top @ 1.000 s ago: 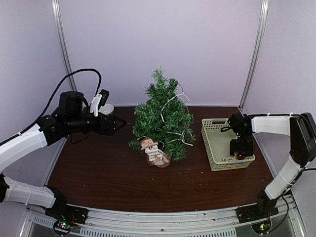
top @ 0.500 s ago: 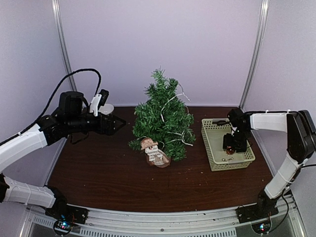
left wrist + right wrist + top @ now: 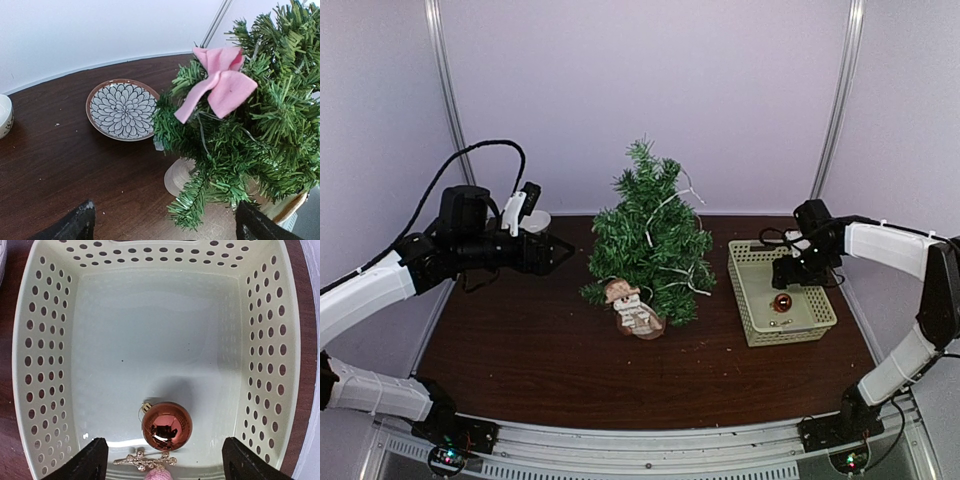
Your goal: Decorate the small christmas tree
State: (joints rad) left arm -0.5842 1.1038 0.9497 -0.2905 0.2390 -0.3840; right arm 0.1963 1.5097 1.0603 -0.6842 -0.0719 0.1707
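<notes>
Pale walls point(image 3: 640, 80) enclose dark table point(image 3: 540, 370) holding small christmas tree point(image 3: 655, 235).

Right gripper point(image 3: 790, 273) over basket point(image 3: 45, 340): perforated walls box me in, floor free toward 12 o'clock, bauble point(image 3: 166, 423) and gold sprig point(image 3: 142, 460) at 6. Left gripper point(image 3: 560, 252): tree point(image 3: 240, 150) blocks my 3 o'clock, dish point(image 3: 122, 110) at 11, bare table point(image 3: 50, 165) at 9.

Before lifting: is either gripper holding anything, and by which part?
Nothing is held. The right gripper hangs open above the basket, copper ball loose inside; the left gripper is open, empty.
</notes>
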